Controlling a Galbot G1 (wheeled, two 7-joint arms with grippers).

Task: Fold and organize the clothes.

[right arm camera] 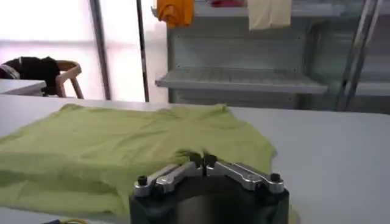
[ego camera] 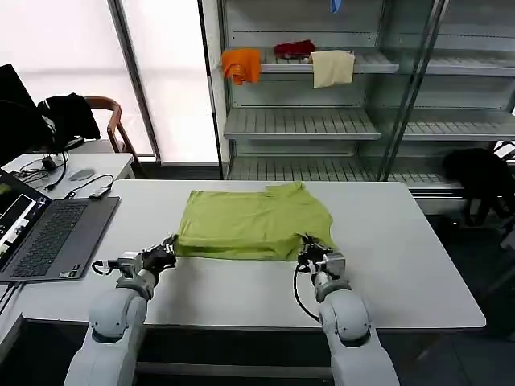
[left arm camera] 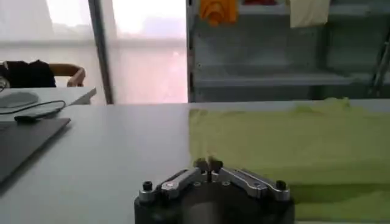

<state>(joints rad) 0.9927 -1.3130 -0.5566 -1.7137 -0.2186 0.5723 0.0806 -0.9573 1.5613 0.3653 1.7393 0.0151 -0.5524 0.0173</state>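
Two grippers: you have both at the near edge of the T-shirt (ego camera: 251, 223), one at each near corner.
T-shirt: lime green, lying flat and partly folded mid-table (ego camera: 402, 265), plain face up.
Left gripper (ego camera: 166, 251): raised above the table at the shirt's near-left corner; your wrist view shows its fingertips (left arm camera: 208, 164) pressed together on a pinch of green cloth.
Right gripper (ego camera: 310, 248): on the near-right corner; fingertips (right arm camera: 201, 160) clenched over the fabric there.
Laptop (ego camera: 44, 233): open, left end of the table, apart from the shirt.
Shelf (ego camera: 302, 122): far side, carrying orange, red and cream cloths.
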